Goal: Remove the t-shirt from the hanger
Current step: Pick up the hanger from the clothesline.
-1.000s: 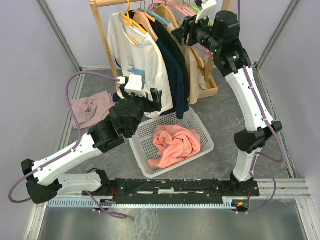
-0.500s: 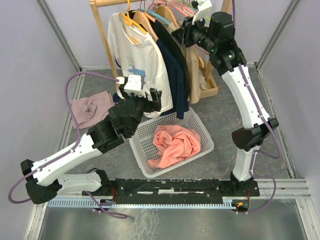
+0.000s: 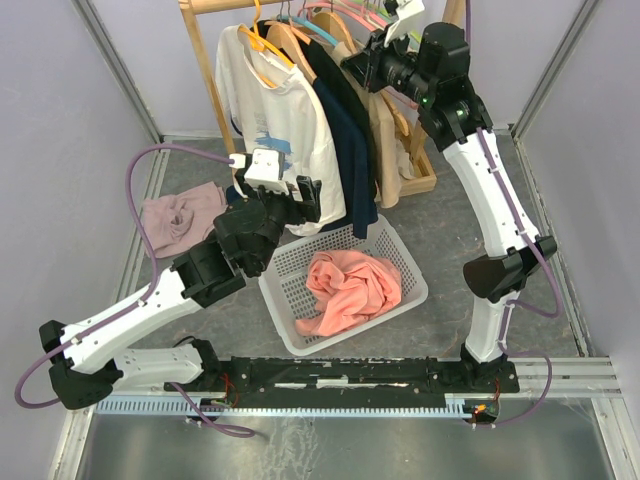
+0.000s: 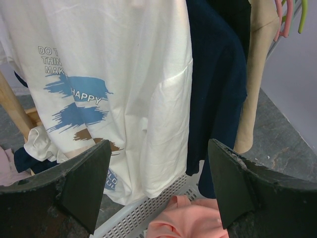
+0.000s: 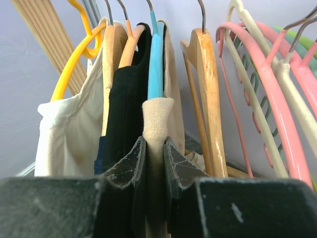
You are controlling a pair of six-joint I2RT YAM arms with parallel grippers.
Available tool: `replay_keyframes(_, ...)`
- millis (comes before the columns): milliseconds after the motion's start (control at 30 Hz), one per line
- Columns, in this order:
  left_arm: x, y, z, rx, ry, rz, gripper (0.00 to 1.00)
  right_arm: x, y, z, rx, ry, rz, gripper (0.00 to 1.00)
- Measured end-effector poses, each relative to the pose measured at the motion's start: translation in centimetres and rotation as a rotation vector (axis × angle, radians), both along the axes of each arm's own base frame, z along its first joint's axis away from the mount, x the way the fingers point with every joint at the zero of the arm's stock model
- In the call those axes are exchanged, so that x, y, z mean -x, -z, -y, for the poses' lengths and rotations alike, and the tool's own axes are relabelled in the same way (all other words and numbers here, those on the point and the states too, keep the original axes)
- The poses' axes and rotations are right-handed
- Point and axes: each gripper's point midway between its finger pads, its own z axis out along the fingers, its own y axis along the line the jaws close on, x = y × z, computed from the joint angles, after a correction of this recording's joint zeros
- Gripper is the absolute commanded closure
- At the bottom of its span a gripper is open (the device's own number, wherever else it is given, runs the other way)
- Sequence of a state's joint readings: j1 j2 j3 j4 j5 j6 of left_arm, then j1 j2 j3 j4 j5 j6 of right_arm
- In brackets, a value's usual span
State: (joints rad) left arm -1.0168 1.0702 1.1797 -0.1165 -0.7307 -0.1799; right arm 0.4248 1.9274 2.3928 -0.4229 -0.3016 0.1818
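Note:
A beige t-shirt hangs on a blue hanger among other clothes on the rack. In the right wrist view my right gripper is shut on the beige shoulder at the outer end of the hanger's arm, one finger on each side of the fabric. From above, that gripper sits high at the rail, against the beige t-shirt. My left gripper stands open, holding nothing, in front of the hem of a white printed t-shirt. In the top view the left gripper is low by the rack.
A white basket holding a pink garment stands below the rack. Another pink cloth lies on the floor at left. Navy and black shirts hang beside the white one. Empty pink and wooden hangers hang at right.
My right gripper has moved a little left into the rack and its jaws have come together on the beige shoulder. The left arm has barely moved.

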Motion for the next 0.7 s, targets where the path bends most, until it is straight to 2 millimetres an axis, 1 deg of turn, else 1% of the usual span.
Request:
replay_keyframes(167,0.0,0.0,0.0,0.000,0.000,0.000,0.14,0.0,-0.7,0.1,-0.025,0.013,0.012,0.99)
replay_keyframes(333,0.0,-0.2,-0.1,0.003,0.000,0.002,0.14,0.4,-1.6,0.7,-0.048,0.033,0.025,0.99)
replay_keyframes(567,0.1,-1.3,-0.1,0.025,0.000,0.016,0.14,1.3,-3.2,1.6,-0.068,0.062,0.058,0.99)
replay_keyframes(700,0.0,-1.6,0.0,0.029,0.001,0.019,0.14,1.5,-4.0,1.9,-0.079,0.072,0.079,0.99)
